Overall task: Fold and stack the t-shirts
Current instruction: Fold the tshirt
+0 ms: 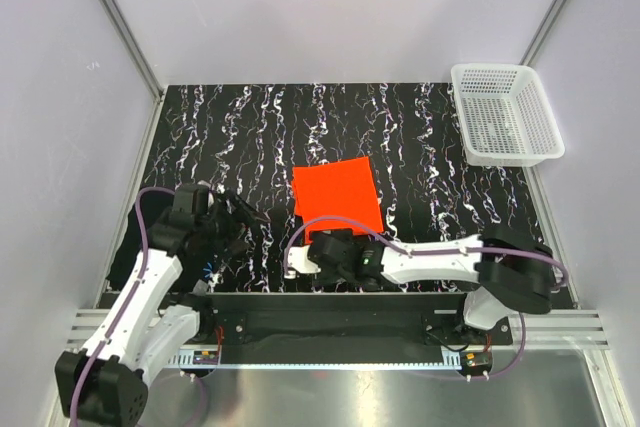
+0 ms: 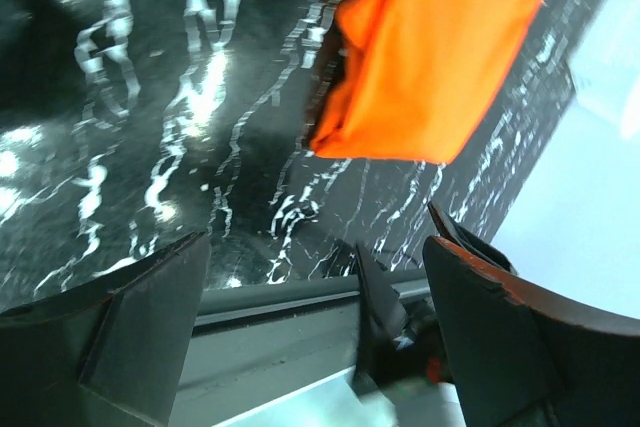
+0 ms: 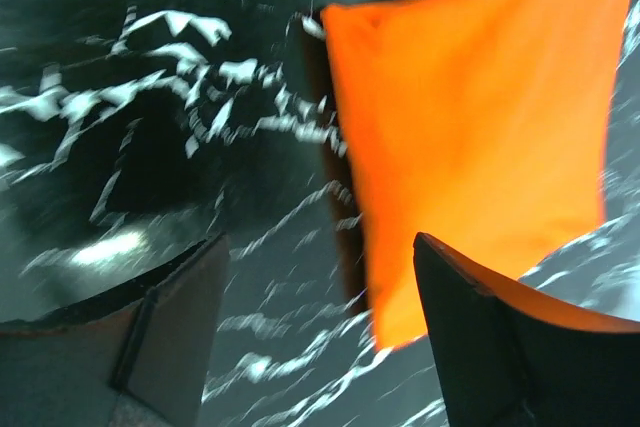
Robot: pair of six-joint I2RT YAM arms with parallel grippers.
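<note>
The orange-red t-shirt [image 1: 337, 194] lies folded into a rectangle in the middle of the black marbled mat [image 1: 230, 137]. A dark strip [image 3: 345, 197] runs under its side; I cannot tell whether that is black cloth or shadow. My right gripper [image 1: 325, 247] hovers at the shirt's near edge, open and empty, and in its wrist view [image 3: 320, 242] the orange corner [image 3: 470, 127] lies beyond the right finger. My left gripper [image 1: 238, 222] is to the shirt's left and clear of it. It is open [image 2: 318, 237] with only mat between its fingers, and the shirt [image 2: 430, 47] lies further off.
A white mesh basket [image 1: 490, 69] stands at the mat's back right corner. Pale walls close in the left, back and right sides. The black base rail [image 1: 330, 312] and metal frame run along the near edge, behind both arms.
</note>
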